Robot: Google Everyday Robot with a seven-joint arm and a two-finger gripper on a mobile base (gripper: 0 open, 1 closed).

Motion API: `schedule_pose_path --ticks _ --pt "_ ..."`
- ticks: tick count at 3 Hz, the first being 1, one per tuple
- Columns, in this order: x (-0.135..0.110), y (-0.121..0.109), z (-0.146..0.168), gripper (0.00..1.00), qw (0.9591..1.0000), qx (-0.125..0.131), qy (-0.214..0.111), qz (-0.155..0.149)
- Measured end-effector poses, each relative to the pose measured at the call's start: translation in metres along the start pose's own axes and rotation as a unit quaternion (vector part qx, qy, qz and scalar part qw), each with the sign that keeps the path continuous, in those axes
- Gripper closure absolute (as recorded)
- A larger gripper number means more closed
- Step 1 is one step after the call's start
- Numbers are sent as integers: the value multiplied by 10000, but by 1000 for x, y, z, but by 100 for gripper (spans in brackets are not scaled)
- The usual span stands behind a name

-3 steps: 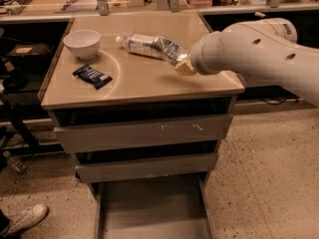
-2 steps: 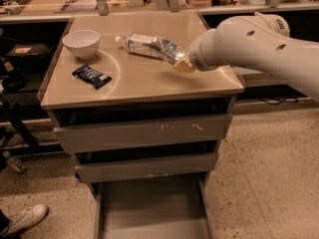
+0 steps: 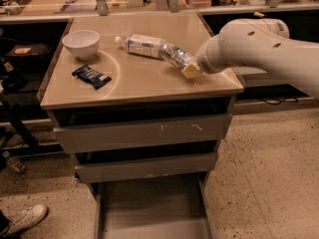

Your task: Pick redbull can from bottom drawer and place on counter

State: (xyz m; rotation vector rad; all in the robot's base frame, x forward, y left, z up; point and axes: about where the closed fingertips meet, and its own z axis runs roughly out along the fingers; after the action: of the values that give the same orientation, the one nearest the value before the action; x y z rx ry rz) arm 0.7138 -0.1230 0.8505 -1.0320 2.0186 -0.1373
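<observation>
Gripper (image 3: 192,71), mostly behind the arm (image 3: 259,49), at right edge of the counter (image 3: 134,86) beside the bottle (image 3: 154,49); grip cannot be told; bottom drawer (image 3: 154,213) pulled out

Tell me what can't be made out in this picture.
- Redbull can: seen at the gripper's fingers. The bottom drawer is open, but the lower frame edge cuts off its front.
- Gripper: over the counter at the bottle end, mostly hidden by the arm.

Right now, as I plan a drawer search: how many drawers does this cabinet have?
3, stacked under the counter: the top drawer, the middle drawer, and the bottom drawer, pulled out. The gripper is over the counter's right edge.
</observation>
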Motion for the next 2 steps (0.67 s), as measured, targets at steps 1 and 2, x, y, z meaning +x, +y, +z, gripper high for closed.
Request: schedule_pose_path --ticks 1,2 --pt "17 1 7 100 9998 -100 165 43" --pt "18 1 7 82 9998 -102 166 42"
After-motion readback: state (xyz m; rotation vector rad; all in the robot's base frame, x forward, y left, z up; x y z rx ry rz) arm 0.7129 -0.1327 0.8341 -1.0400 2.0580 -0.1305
